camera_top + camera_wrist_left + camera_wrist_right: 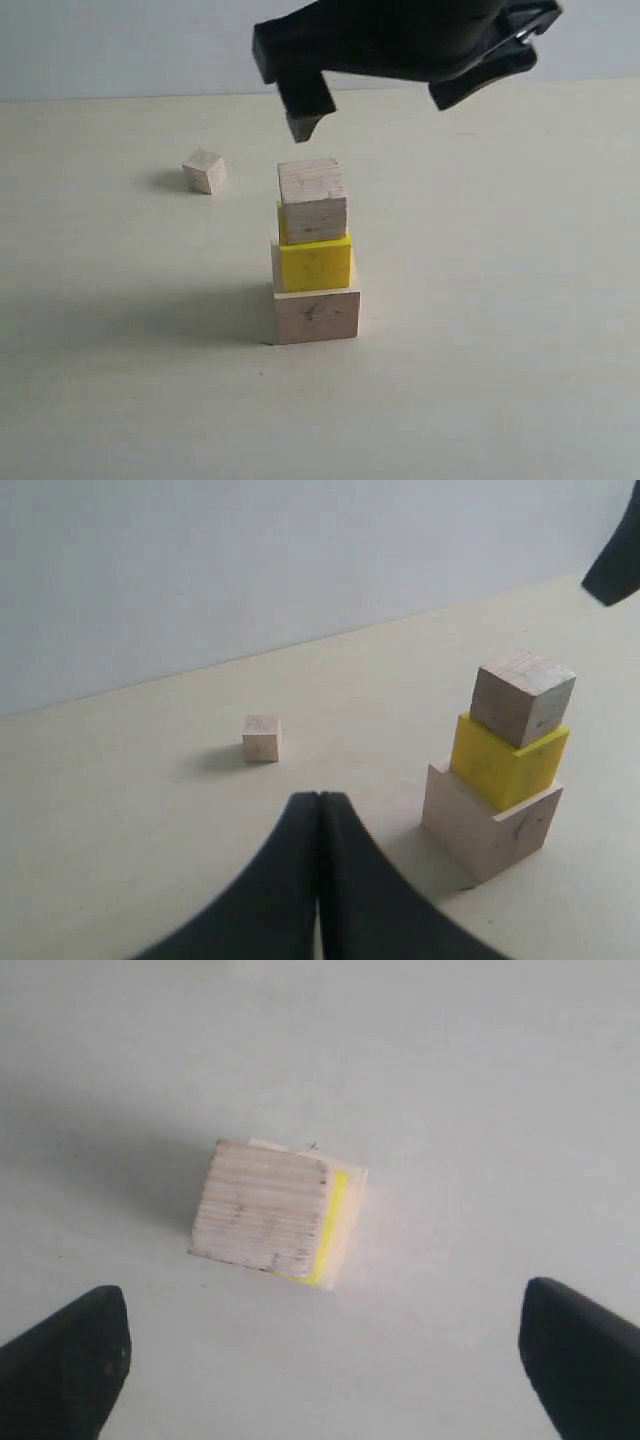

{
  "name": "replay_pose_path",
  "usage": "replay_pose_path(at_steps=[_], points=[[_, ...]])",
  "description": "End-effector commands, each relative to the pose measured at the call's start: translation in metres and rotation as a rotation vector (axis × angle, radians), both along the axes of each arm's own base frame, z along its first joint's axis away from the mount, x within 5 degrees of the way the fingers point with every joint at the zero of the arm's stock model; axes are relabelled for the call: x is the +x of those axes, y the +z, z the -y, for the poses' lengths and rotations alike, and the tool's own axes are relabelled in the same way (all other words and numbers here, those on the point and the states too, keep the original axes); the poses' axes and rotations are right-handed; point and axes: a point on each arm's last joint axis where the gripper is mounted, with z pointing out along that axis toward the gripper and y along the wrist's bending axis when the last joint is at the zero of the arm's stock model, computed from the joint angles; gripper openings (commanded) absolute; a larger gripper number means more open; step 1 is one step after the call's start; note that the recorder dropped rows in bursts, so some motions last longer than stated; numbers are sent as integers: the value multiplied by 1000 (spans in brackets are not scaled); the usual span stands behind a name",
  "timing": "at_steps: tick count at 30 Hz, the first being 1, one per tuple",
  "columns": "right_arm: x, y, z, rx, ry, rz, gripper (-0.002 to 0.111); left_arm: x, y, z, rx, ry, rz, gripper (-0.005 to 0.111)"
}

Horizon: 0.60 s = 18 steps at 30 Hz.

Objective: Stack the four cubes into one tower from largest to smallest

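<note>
Exterior: four cubes showed. Three made one tower: large cube (316,315) lowest, yellow cube (316,263) on it, medium cube (313,200) on top. One tiny cube (205,171) sat alone on the table (500,350), at ten o'clock from the tower, well apart. The right gripper (372,105) hung above the tower.

Left wrist: the left gripper (320,815) was closed tight and empty.

Right wrist: jaws spread wide, empty, over the medium cube.
</note>
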Motion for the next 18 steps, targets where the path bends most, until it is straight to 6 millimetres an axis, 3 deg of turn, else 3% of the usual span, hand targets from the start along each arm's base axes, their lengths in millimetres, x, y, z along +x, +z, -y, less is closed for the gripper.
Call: replay_pose_path(at_steps=[1, 13, 18], points=[[-10, 24, 23, -39, -13, 91, 100, -1, 0, 0, -18, 2, 10, 0], [-46, 79, 74, 21, 19, 305, 100, -1, -1, 0, -14, 1, 1, 0], [-66, 82, 98, 21, 33, 351, 100, -1, -1, 0, -14, 1, 1, 0]])
